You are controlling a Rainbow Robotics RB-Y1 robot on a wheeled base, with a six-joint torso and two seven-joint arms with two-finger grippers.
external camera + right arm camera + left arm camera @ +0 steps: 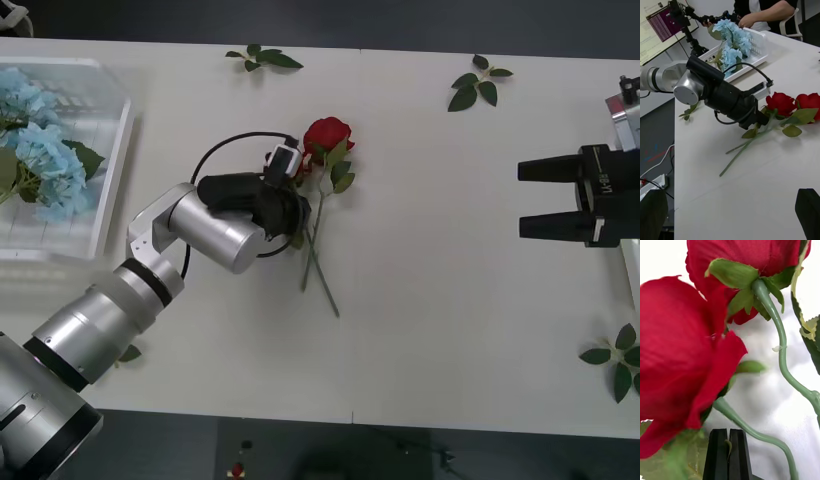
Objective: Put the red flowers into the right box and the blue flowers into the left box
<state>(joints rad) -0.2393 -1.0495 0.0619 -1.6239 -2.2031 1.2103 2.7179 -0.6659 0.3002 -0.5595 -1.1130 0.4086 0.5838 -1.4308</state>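
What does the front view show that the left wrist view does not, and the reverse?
Front view alone: the left box holding blue flowers, the open right pincer, and leaf sprigs on the table. Left wrist view alone: the left pincer, its fingers pressed together beside a green stem. Both: the red flowers.

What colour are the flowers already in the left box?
Pale sky-blue flowers, lying in the left box; clearest in the front view.

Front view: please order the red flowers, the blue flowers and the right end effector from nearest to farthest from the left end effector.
1. Red flowers, right at the left end effector, mid-table.
2. Blue flowers, in the left box.
3. Right end effector, at the right edge.
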